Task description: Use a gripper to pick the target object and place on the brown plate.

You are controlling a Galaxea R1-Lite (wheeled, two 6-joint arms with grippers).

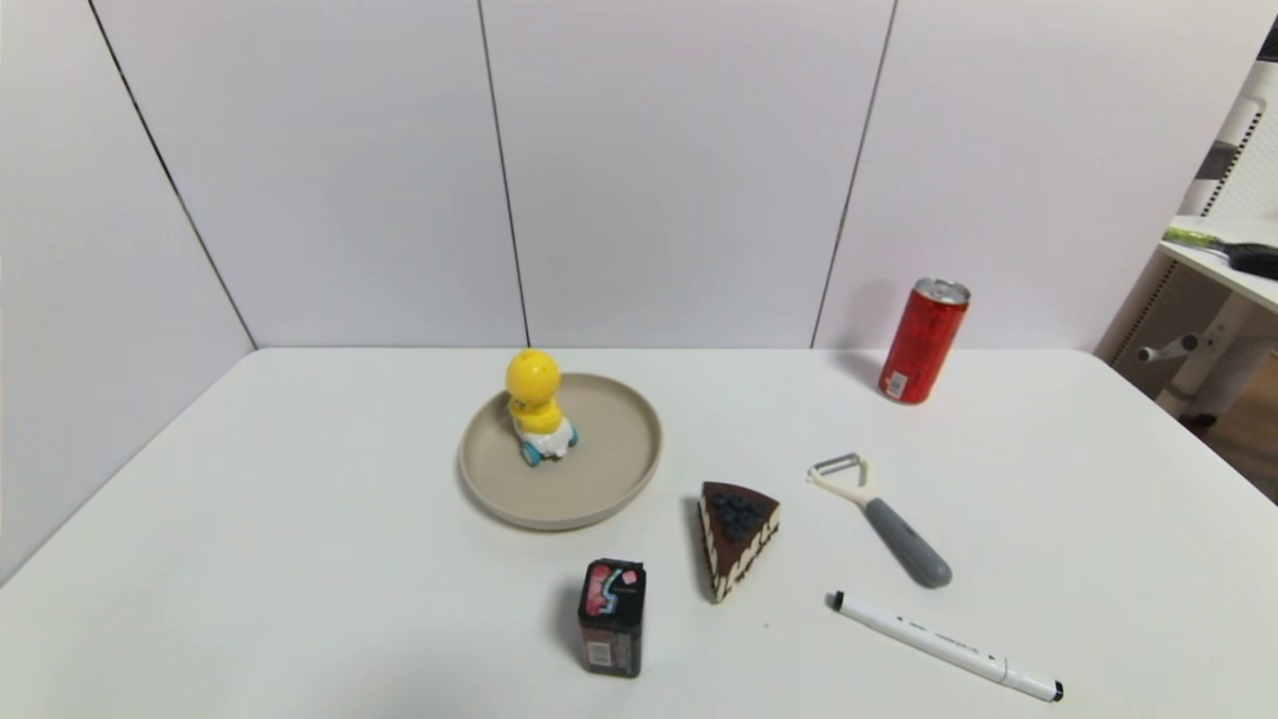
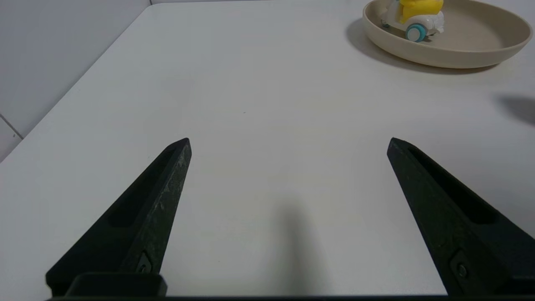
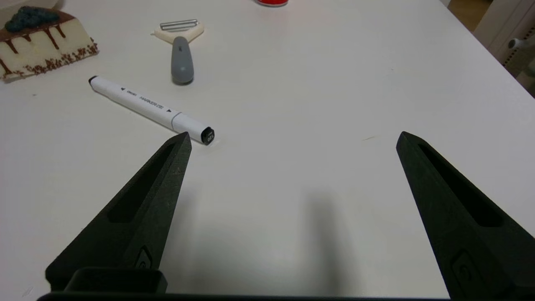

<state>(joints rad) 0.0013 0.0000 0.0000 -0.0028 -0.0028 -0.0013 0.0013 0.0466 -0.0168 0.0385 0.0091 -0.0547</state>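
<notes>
- Nearest the head camera, a small dark box (image 1: 611, 617) is standing upright on the smooth white table (image 1: 300, 559).
- Left gripper (image 2: 288, 144) is hovering over bare table, its black tapered fingers (image 2: 167, 179) spread wide apart and holding nothing.
- Right gripper (image 3: 292, 140) is hanging likewise spread and empty, near a white marker (image 3: 150, 109).
- Glossy yellow duck toy (image 1: 537, 404) is sitting upright inside the round beige plate (image 1: 619, 479), toward its left rear; its facing cannot be told.

Right end effector (image 3: 292, 138) agape above table (image 3: 313, 83), marker (image 3: 150, 109) beside one finger (image 3: 142, 213).
</notes>
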